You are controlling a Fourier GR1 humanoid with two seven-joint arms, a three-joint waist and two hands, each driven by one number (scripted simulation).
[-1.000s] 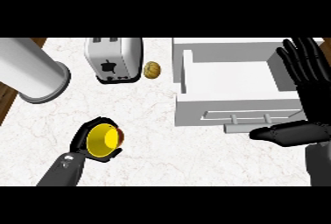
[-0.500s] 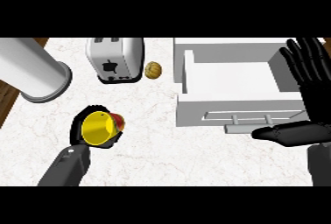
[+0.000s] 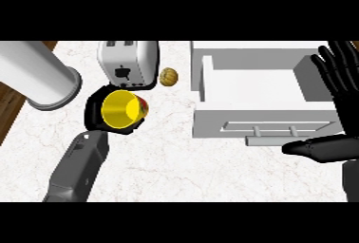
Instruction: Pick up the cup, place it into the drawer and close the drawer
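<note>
Cup [image 3: 123, 109], yellow, is in the left hand [image 3: 95, 111], fingers curled round it, just below the toaster [image 3: 127, 64]. Drawer [image 3: 261, 126] open at right; right hand [image 3: 344, 78] flat, fingers straight, at its far side.

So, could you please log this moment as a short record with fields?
cup: yellow cup, tipped so its mouth faces the camera, in front of the toaster
left hand: left hand curled round the cup
right hand: right hand open, fingers up, at the right edge
drawer: white drawer open, nothing seen inside
other: cylinder at left, small brown item beside the toaster
</note>
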